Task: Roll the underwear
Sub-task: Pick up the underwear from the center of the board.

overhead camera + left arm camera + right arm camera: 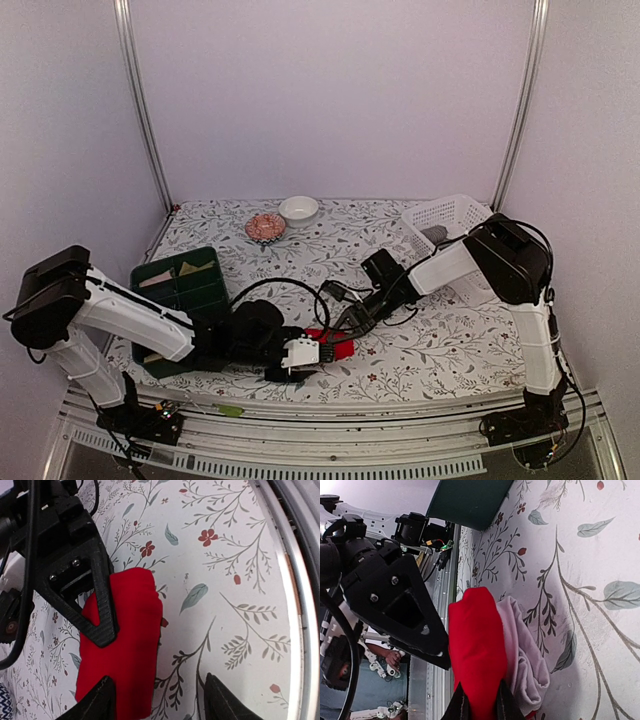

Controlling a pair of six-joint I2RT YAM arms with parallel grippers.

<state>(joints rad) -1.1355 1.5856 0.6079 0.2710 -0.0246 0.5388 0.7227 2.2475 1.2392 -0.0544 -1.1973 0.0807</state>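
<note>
The red underwear (335,338) lies bunched on the floral tablecloth (440,330) close to the near edge, about midway along it. A pale pinkish-white layer of cloth (525,655) shows under its folded red top in the right wrist view; I cannot tell whether that is its lining or a second garment.

The right gripper (481,690) pinches a fold of the red cloth between its closed fingers. The left gripper (157,680) has its fingers spread wide, one tip at the edge of the red cloth and the other on the bare tablecloth.

A green compartment tray (205,290) sits by the left edge, with khaki-tan pieces (190,267) in some of its sections. A white slotted basket (450,212) stands in the far right corner with a grey roll (436,235) inside. At the far edge are a white bowl (299,209) and a small dish (266,228) showing something pinkish-orange that is too small to identify.
</note>
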